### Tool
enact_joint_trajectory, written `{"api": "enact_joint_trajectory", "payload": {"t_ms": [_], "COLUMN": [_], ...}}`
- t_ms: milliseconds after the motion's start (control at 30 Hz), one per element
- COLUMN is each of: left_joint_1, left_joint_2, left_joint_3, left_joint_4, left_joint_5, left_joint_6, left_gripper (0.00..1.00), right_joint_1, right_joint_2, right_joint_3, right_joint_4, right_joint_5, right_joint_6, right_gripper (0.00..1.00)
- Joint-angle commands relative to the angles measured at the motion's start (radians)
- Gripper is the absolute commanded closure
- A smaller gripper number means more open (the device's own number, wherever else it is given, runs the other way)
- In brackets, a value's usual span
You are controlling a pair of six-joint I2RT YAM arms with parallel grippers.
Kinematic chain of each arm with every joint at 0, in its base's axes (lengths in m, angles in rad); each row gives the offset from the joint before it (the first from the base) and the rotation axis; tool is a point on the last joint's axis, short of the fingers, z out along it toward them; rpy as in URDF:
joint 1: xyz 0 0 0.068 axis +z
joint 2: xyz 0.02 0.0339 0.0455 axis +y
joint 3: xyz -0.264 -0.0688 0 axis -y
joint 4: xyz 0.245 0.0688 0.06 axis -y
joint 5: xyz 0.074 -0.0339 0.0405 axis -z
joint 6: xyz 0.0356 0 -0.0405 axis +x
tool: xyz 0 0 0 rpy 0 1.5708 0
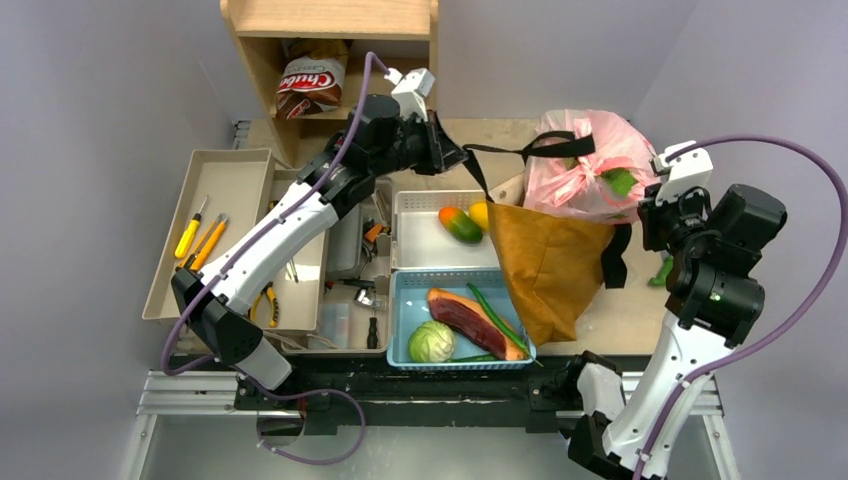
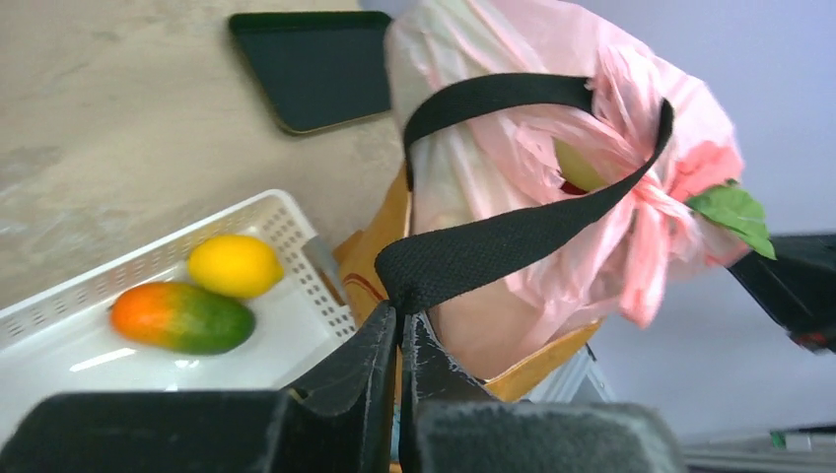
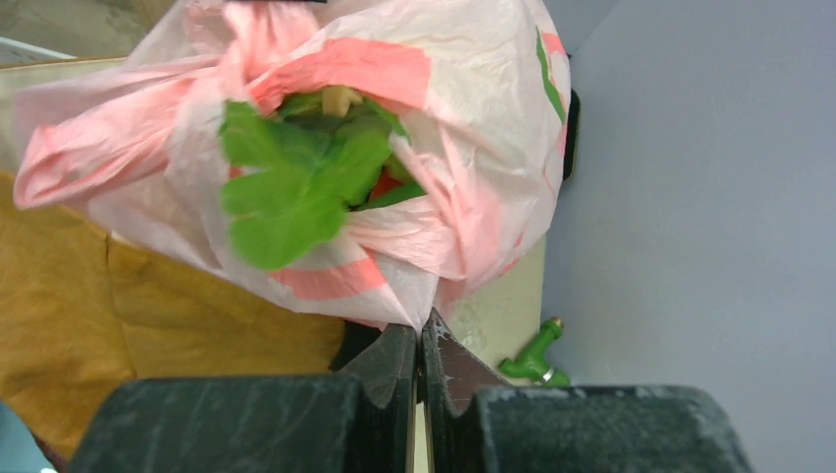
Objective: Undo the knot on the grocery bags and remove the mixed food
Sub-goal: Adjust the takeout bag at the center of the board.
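The pink plastic bag (image 1: pixel 585 165) sits in the mouth of the brown paper bag (image 1: pixel 550 260), which stands upright on the table. My left gripper (image 1: pixel 452 152) is shut on the paper bag's black strap (image 2: pixel 493 241) and holds it taut over the pink bag (image 2: pixel 493 148). The pink handles bunch into a twisted knot (image 2: pixel 643 185). My right gripper (image 3: pixel 421 330) is shut on a pinch of the pink bag's plastic (image 3: pixel 424 286) at its lower right side. Green leaves (image 3: pixel 296 187) show through the bag's opening. The other food inside is mostly hidden.
A white basket (image 1: pixel 420 250) holds a mango (image 1: pixel 460 224) and a lemon (image 1: pixel 480 214). A blue basket (image 1: pixel 410 290) holds a meat slab, a round cabbage and green beans. Tool trays (image 1: pixel 215 200) stand at left, and a shelf with a Chubs bag (image 1: pixel 310 85) at the back. A small green object (image 3: pixel 535 360) lies by the right edge.
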Motion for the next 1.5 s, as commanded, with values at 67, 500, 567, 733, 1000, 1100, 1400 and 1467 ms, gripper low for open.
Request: {"api": "enact_joint_trajectory", "payload": {"t_ms": [67, 500, 567, 733, 1000, 1100, 1400, 1467], "left_joint_1": [0.098, -0.126, -0.161, -0.185, -0.190, -0.189, -0.105, -0.074], "left_joint_2": [-0.061, 0.310, 0.358, 0.435, 0.487, 0.480, 0.443, 0.424], "left_joint_3": [-0.032, 0.724, 0.752, 0.740, 0.735, 0.693, 0.675, 0.680], "left_joint_4": [0.169, -0.241, -0.256, -0.195, -0.175, -0.169, -0.084, -0.064], "left_joint_5": [0.140, 0.376, 0.332, 0.221, 0.220, 0.266, -0.037, -0.081], "left_joint_6": [0.054, 0.576, 0.652, 0.673, 0.674, 0.651, 0.452, 0.397], "left_gripper": [0.43, 0.18, 0.19, 0.25, 0.30, 0.28, 1.00, 1.00], "right_joint_1": [-0.007, -0.007, -0.008, -0.006, -0.006, -0.006, -0.004, -0.004], "right_joint_2": [-0.015, -0.031, -0.034, -0.040, -0.038, -0.037, -0.048, -0.050], "right_joint_3": [0.066, 0.055, 0.058, 0.066, 0.063, 0.063, 0.058, 0.057], "right_joint_4": [0.003, -0.023, -0.027, -0.045, -0.045, -0.044, -0.055, -0.058], "right_joint_5": [-0.052, -0.080, -0.078, -0.076, -0.077, -0.076, -0.059, -0.054], "right_joint_6": [-0.006, -0.012, -0.017, -0.023, -0.028, -0.032, -0.051, -0.053], "right_gripper": [1.00, 1.00, 1.00, 1.00, 1.00, 1.00, 1.00, 1.00]}}
